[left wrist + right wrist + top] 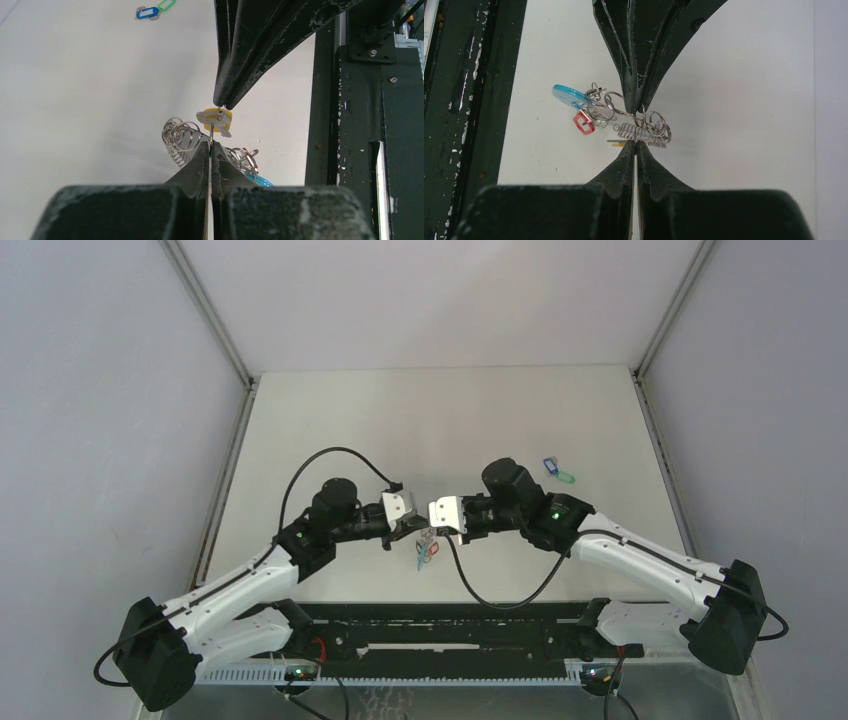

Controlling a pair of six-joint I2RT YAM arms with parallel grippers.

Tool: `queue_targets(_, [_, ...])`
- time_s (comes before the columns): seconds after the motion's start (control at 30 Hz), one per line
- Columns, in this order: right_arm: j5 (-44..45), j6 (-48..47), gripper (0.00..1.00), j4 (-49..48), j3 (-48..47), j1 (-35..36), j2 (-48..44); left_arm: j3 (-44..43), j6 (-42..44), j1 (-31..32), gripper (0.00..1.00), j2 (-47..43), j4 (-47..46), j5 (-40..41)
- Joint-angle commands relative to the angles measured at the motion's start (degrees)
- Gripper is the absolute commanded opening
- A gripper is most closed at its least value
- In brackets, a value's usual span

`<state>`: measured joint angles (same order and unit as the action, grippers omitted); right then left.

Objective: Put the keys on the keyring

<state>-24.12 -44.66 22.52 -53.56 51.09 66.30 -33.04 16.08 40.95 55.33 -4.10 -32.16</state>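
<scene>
Keyring (644, 130) gripped by left hand (211, 143), yellow key (215, 119) by right hand (636, 144), face-on only from left wrist.

Bright, even light falls from above; shadows on the white table (450, 420) are faint and soft. In both wrist views the keyring (610, 116) is crisp, the nearest foreground slightly blurred.

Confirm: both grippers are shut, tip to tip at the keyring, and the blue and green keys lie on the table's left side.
Wrong side: the blue and green keys lie on the table's right side, as the top view shows. The left gripper and right gripper are shut at the keyring.
</scene>
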Motion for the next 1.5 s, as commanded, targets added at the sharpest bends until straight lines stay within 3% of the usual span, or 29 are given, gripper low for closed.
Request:
queue_targets(0.0, [0.4, 0.9, 0.00, -2.2, -1.2, 0.0, -0.9, -1.8, 0.6, -0.4, 0.00, -1.2, -1.4, -1.3])
queue_targets(1.47, [-1.6, 0.4, 0.00, -1.1, -2.4, 0.1, 0.3, -2.2, 0.9, -0.4, 0.00, -0.7, -1.0, -2.0])
